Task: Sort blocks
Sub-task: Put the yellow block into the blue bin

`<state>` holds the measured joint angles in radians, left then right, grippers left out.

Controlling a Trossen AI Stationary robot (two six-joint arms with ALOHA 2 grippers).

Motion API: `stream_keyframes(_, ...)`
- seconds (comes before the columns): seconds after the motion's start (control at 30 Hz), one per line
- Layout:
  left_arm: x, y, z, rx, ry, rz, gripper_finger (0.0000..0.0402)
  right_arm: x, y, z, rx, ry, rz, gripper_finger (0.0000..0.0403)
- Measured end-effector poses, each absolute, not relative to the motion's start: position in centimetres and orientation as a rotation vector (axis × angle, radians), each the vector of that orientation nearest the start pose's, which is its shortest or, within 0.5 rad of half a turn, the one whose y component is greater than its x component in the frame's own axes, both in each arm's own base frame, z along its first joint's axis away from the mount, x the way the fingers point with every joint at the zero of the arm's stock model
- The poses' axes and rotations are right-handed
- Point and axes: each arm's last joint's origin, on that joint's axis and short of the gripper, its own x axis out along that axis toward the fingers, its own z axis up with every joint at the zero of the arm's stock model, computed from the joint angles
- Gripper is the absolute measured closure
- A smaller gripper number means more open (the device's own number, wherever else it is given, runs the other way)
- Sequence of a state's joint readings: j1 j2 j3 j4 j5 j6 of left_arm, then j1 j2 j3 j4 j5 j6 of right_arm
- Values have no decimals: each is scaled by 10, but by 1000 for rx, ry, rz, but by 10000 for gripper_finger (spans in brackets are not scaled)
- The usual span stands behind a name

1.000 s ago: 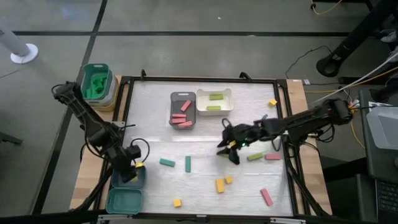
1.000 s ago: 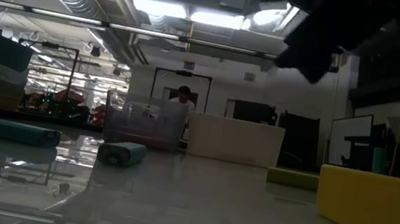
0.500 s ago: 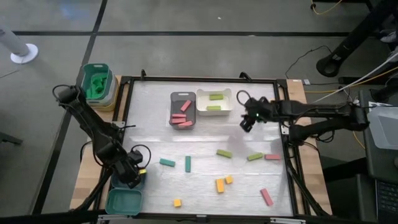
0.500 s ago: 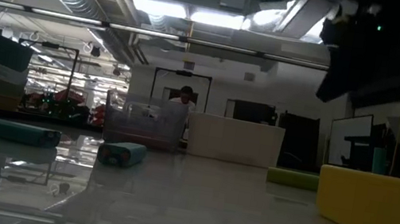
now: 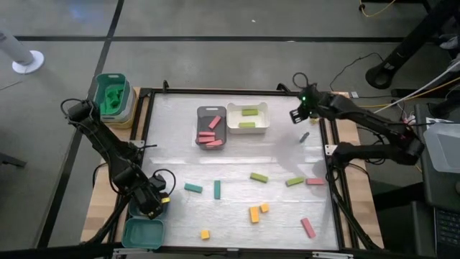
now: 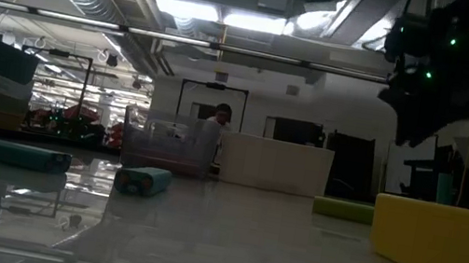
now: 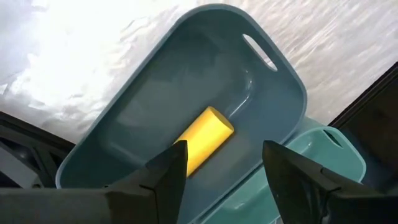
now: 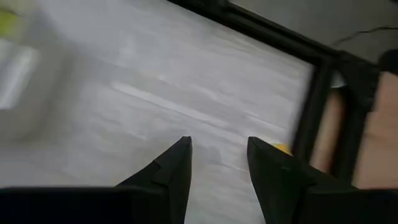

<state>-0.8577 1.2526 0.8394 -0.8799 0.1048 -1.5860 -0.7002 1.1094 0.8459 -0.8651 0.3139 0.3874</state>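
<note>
Left gripper (image 7: 221, 171): at the table's 8 o'clock edge, over the teal tray (image 7: 155, 81); fingers about half open, nothing between them.
Yellow bar in tray (image 7: 202, 140): short, plain, rounded at its far end; lies loose on the tray floor, beyond the parted fingertips.
Second teal tray (image 5: 142, 232): just past the first, toward 7 o'clock.
Right gripper (image 5: 297, 115): raised near the table's 2 o'clock corner; fingers part-way open, holding nothing in the wrist view.
Yellow block by right gripper (image 8: 281, 149): a small piece only partly seen, past the fingertips near the black frame.
Grey tray (image 5: 211, 124): about 12 o'clock; holds several pink bars (image 5: 213, 122).
White tray (image 5: 248, 119): touching the grey tray's 3 o'clock side; holds two light green bars (image 5: 249, 112).
Loose on table, teal: two bars (image 5: 192, 188), toward 7 o'clock of centre, one flat and one (image 5: 217, 190) at right angles to it.
Loose, green: two bars (image 5: 259, 177) toward 4 o'clock.
Loose, pink: one bar (image 5: 315, 181) at 4 o'clock, one (image 5: 307, 227) at 5 o'clock.
Loose, yellow: bar (image 5: 254, 214) and cube (image 5: 264, 207) just beside each other at 6 o'clock; small cube (image 5: 205, 234) at 7 o'clock.
</note>
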Motion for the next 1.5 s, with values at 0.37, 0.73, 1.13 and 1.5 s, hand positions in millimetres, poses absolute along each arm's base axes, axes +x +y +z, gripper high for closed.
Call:
stream_keyframes(0.37,138,-161,218,-774,1426,340,205,127,-169,217,553,1270,-1120,249)
stream_keyframes(0.73,139,-161,218,-744,1397,332,205,128,-169,212,530,1355,-1110,249)
stream_keyframes(1.13,140,-160,218,-738,1365,345,205,144,-178,190,574,1279,-1458,249)
stream_keyframes(1.5,140,-160,218,-735,1355,348,205,150,-183,163,426,1397,-1638,249)
